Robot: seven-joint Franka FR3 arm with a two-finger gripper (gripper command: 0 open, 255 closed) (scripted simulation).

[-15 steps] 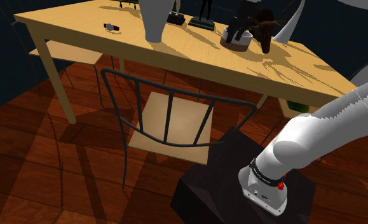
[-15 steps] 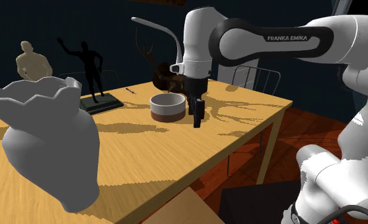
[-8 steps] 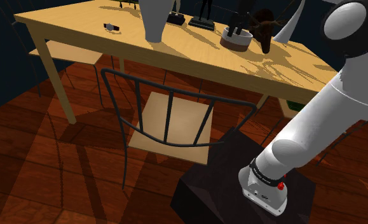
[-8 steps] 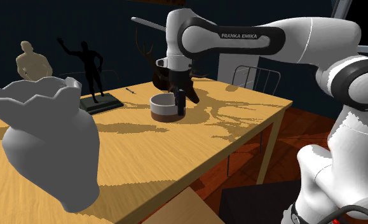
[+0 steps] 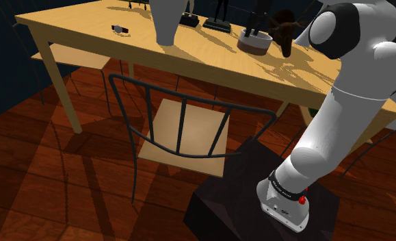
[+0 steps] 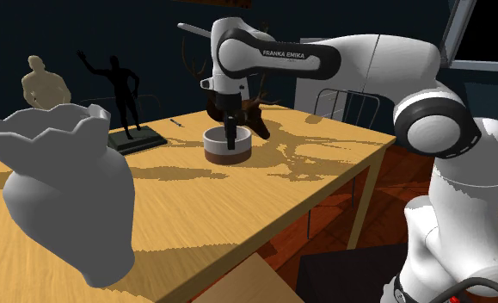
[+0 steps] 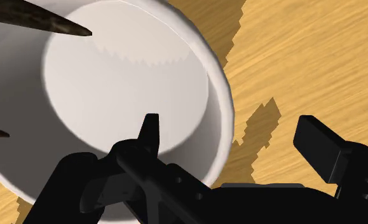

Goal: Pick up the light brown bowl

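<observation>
The bowl [image 6: 226, 146] stands upright on the wooden table [image 6: 307, 185]; it is white inside with a brown lower band, and it also shows near the table's far side [image 5: 255, 43]. My black gripper [image 6: 231, 135] hangs straight down over it, open. Seen from the wrist, the bowl's white inside [image 7: 125, 83] lies under the gripper [image 7: 233, 127]. One finger [image 7: 150, 130] reaches inside the bowl and the other finger [image 7: 322, 146] stands outside over the table top. The rim passes between them, and I cannot tell whether either touches it. From the shoulder camera the gripper [image 5: 252, 29] is a dark shape right above the bowl.
A brown antlered ornament [image 6: 242, 103] stands close behind the bowl. A big white vase [image 6: 62, 194], a dark figurine [image 6: 122, 95] and a tan bust [image 6: 45, 84] are further along the table. A metal-backed chair [image 5: 182, 130] is between the stand and the table.
The gripper moved from beside the bowl, toward the second exterior view's left, to stand over its rim. The arm's upper links swung into the shoulder view's right.
</observation>
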